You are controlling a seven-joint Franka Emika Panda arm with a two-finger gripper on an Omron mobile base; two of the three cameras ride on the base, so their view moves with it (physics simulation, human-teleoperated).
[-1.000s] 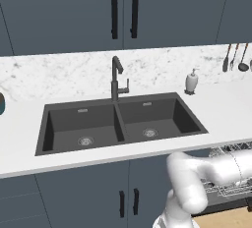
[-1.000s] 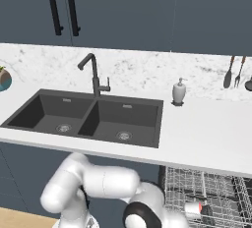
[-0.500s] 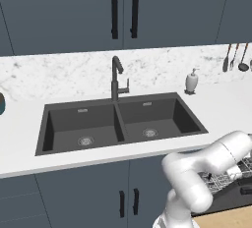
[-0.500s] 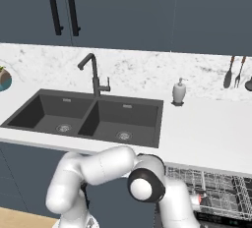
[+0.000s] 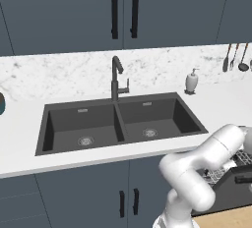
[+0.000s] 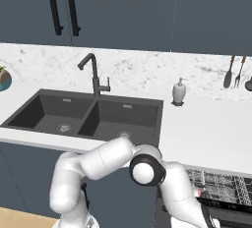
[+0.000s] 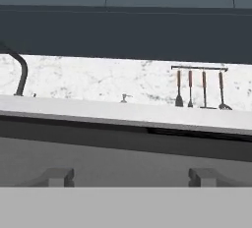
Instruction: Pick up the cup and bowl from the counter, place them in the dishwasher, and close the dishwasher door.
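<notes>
1. Double dark sink (image 5: pixel 120 121) set in the white counter (image 6: pixel 206 133), far left of the fingers.
2. Black faucet (image 5: pixel 116 77) behind the sink.
3. Soap dispenser (image 6: pixel 179 92) beyond the fingers.
4. Hanging utensils (image 7: pixel 199 89), perhaps four, beyond the right finger.

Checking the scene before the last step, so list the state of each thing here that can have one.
dishwasher door: part open, tilted, not yet shut.
dishwasher: open, wire rack showing, something small and red in it.
gripper: jaws wide apart, holding nothing.
faucet: no water running.
sink: both basins empty.
upper cabinet doors: closed.
</notes>
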